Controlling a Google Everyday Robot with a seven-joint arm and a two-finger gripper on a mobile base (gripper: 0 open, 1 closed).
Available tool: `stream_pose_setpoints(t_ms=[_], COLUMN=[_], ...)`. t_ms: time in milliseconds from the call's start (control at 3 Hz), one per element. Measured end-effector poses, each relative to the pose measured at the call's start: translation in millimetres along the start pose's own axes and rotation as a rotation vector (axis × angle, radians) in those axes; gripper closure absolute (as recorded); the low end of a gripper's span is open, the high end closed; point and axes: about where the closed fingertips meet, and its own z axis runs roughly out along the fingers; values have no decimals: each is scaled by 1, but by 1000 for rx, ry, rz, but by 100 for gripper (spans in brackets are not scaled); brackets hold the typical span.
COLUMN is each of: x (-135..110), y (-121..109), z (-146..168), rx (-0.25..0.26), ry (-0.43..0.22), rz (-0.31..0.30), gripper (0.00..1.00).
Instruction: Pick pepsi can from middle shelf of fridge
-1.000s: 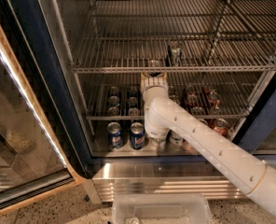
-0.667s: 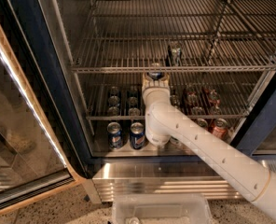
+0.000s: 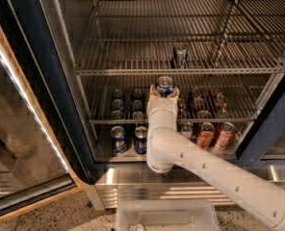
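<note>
While reaching into the big display fridge with the dark blue frame [image 3: 272, 121], pinches the small dark blue pepsi can with the shiny silver top [image 3: 165, 84] in the cream two-finger gripper [image 3: 164, 93], pale jaws pressed to either side of it. Holds it upright in the gap between two chrome wire racks: just under the front rail of the upper rack [image 3: 133, 72] and above the chrome wire-grid middle shelf [image 3: 104, 121]. Apparently lifted off the rods, though impossible to confirm with the wrist in the way. Judging from this, looks like the withdrawal step, with most of the job done. Risks from here: clipping the silver top on the rail overhead if raised further before pulling back, enough to twist the can out of the hold; slipping, given a smooth and possibly cold, damp wall; sweeping the thick white arm [image 3: 205, 172] into the other dark blue cans [image 3: 140, 139] or the orange-red cans [image 3: 214, 134] standing on the bottom level close beside the elbow. Best drawn straight back and level, slowly, well clear of the pale silver-green can [image 3: 180, 57] on the rack above.
</note>
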Motion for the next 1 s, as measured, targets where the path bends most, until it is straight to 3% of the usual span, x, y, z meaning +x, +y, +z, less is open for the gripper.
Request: stream_pose_setpoints(t_ms=[667,1000], x=[-3,-10], y=[-3,-13], z=[-9,-31], rx=[12,51], ry=[-15,-43], rz=[10,17], gripper=[100,100])
